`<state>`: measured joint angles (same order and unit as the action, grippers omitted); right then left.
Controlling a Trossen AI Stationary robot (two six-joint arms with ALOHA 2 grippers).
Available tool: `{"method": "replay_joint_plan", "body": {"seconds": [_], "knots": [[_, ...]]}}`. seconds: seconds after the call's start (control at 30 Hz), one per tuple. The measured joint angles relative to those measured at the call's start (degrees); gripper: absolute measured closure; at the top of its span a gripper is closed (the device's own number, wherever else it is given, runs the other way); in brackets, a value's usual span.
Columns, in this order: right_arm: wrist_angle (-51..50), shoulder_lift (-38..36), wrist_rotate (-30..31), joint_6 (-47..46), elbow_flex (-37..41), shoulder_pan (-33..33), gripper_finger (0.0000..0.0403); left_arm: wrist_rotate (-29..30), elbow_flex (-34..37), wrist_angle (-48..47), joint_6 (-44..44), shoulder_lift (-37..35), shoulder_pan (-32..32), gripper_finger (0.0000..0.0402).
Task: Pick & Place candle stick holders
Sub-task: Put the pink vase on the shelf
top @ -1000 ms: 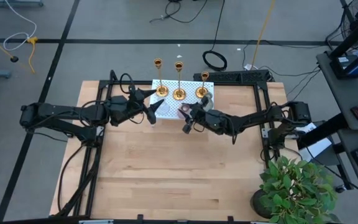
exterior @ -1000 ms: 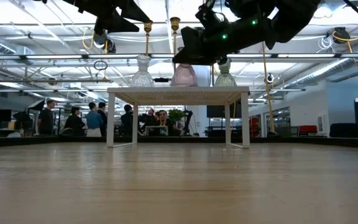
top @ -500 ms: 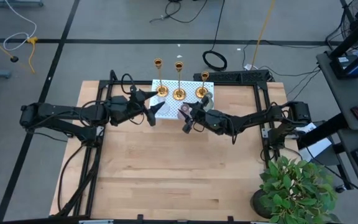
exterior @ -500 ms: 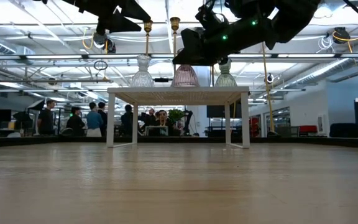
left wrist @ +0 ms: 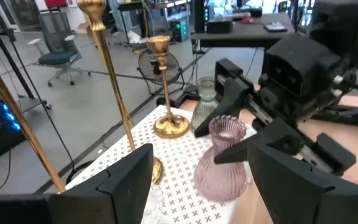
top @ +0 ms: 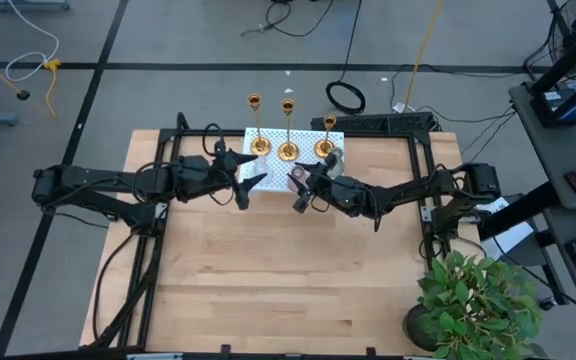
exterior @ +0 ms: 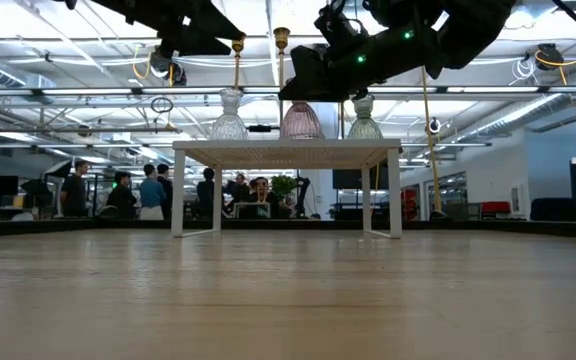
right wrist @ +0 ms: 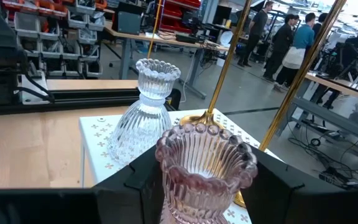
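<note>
Wooden table (top: 268,280) carries a white perforated stand (exterior: 286,150) bearing three gold candle stick holders (top: 287,128). Right gripper (right wrist: 197,186) straddles a pink glass holder (right wrist: 205,168), contact unclear; left gripper (top: 251,172) spread, empty. People (exterior: 118,192) stand in the room behind.

text: none legible | labels: none | signs: none

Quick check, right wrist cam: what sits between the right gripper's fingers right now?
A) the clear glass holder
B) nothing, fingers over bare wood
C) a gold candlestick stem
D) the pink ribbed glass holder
D: the right wrist view shows the pink ribbed glass holder standing directly between the right gripper's two dark fingers, with the clear glass holder farther off on the white perforated stand.
</note>
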<state>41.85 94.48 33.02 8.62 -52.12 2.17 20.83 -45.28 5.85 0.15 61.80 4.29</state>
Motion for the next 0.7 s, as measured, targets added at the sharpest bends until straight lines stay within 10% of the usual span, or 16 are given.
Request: {"method": "replay_joint_plan", "body": {"seconds": [0.23,0.7], "knots": [[0.2,0.0,-0.1,0.0,0.0,0.0,0.0236,0.0,0.0,-0.8,1.5,1.7,-2.1,0.0158],[0.1,0.0,-0.1,-0.4,0.0,0.0,0.0236,0.2,0.0,8.2,-6.5,14.9,-8.0,0.0392]]}}
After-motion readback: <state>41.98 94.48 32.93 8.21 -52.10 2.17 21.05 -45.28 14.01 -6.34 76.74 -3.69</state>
